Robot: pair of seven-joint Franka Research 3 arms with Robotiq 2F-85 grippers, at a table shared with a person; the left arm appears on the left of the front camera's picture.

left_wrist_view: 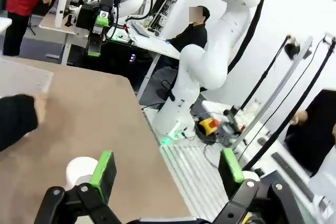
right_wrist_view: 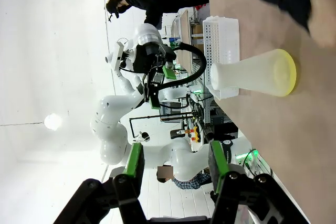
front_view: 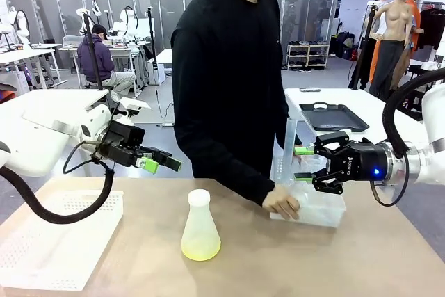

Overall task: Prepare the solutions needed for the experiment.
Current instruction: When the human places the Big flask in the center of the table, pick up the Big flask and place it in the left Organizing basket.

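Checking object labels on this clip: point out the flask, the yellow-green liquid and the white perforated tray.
flask [front_view: 200,219], front view, frosted wall below the neck.
yellow-green liquid [front_view: 201,247], front view, middle of the pool at the base.
white perforated tray [front_view: 49,255], front view, its bare floor.

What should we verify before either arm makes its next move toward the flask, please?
1. The flask stands upright on the table, apart from both grippers: ok.
2. The solution sits as a shallow pale yellow-green layer in the flask's bottom: ok.
3. The left gripper is open and empty: ok.
4. The right gripper is open and empty: ok.
5. The person's hand is out of the way: not ok, it rests at the clear container, near the right gripper.
6. The flask's mouth is unstoppered: cannot tell.
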